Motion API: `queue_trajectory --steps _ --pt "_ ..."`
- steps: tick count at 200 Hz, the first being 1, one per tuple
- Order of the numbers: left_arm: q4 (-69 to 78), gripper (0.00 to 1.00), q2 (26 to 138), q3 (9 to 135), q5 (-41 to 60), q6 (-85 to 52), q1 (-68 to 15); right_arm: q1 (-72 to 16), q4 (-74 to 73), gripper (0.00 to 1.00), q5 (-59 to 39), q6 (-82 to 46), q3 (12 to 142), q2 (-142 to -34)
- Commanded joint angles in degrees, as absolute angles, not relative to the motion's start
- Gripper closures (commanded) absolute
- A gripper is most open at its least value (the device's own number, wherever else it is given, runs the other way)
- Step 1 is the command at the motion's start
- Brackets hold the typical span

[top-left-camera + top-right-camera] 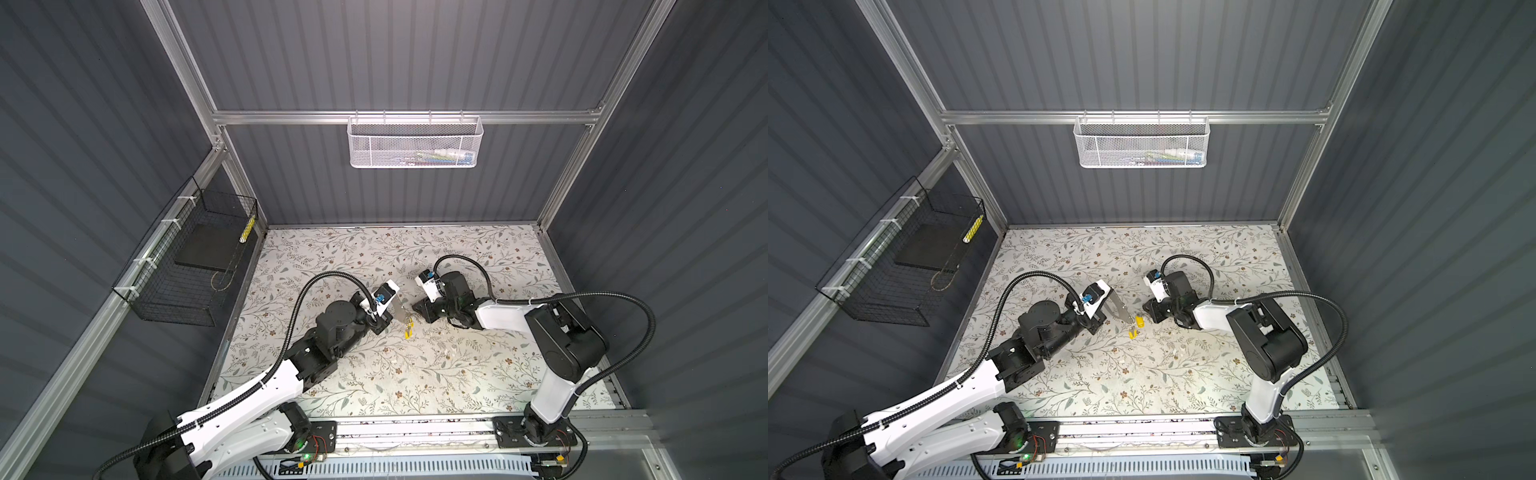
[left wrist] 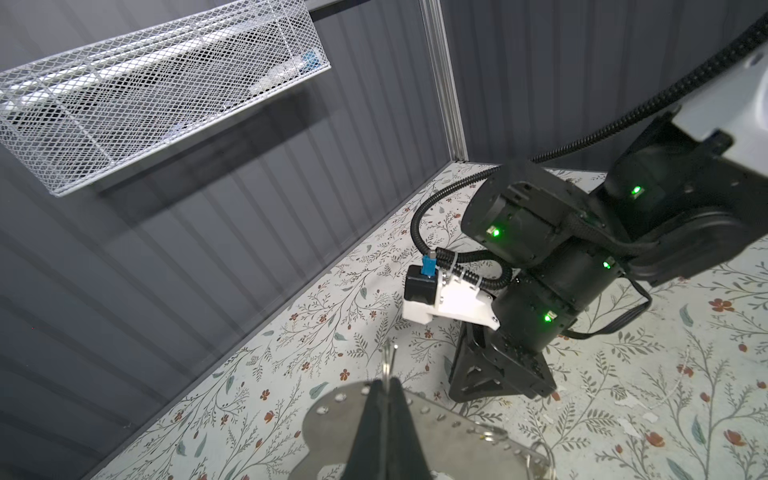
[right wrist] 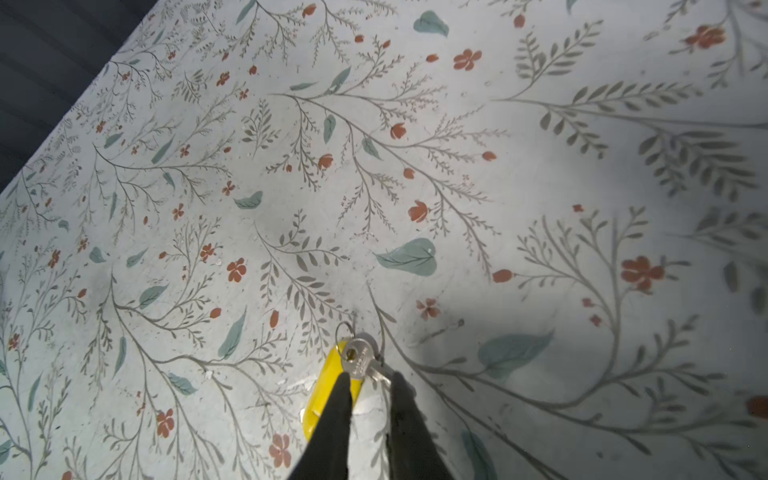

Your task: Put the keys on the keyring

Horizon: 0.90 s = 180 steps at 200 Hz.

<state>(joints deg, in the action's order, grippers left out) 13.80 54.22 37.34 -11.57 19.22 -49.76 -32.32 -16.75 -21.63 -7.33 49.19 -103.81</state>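
Floral table point(image 1: 374, 374): left gripper point(image 2: 387, 384), reaching from 8 o'clock, pinched tight on the silvery keyring point(image 1: 398, 309) near centre. The right gripper point(image 3: 370, 378), reaching from 3 o'clock, jaws slightly parted near one key's blade. The keys point(image 1: 408, 333), yellow-tagged, lie mid-table at the keyring's 5 o'clock end.

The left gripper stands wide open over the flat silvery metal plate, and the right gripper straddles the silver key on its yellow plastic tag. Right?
Not quite: the left gripper is shut, pinching a thin metal piece over the flat silvery metal plate, as the left wrist view shows. The right gripper is near but does not straddle the silver key on its yellow plastic tag.
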Motion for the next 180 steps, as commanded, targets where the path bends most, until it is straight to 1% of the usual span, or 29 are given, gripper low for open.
queue_trajectory --steps 1,36,76,133,138,180 --pt "13.36 1.0 53.11 39.1 -12.48 19.6 -49.3 -33.51 -18.71 0.77 -21.75 -8.02 50.31 -105.88" --pt "13.36 1.0 52.94 38.97 -12.48 19.77 -49.27 -34.41 -18.36 0.73 -20.88 -7.47 51.36 -108.06" --pt "13.45 1.0 53.13 39.11 -12.35 19.85 -49.3 -35.17 -17.6 0.71 -19.86 -6.86 52.27 -108.72" --pt "13.54 1.0 53.17 39.02 -12.3 19.86 -49.24 -36.02 -16.51 0.72 -19.86 -5.94 53.23 -108.85" --pt "13.54 1.0 53.17 39.02 -12.24 19.86 -49.3 -36.07 -16.29 0.72 -17.75 -5.89 53.41 -108.96" --pt "13.32 1.0 52.84 38.94 -12.26 19.85 -49.3 -36.4 -15.09 0.75 -16.53 -5.19 54.55 -109.48"
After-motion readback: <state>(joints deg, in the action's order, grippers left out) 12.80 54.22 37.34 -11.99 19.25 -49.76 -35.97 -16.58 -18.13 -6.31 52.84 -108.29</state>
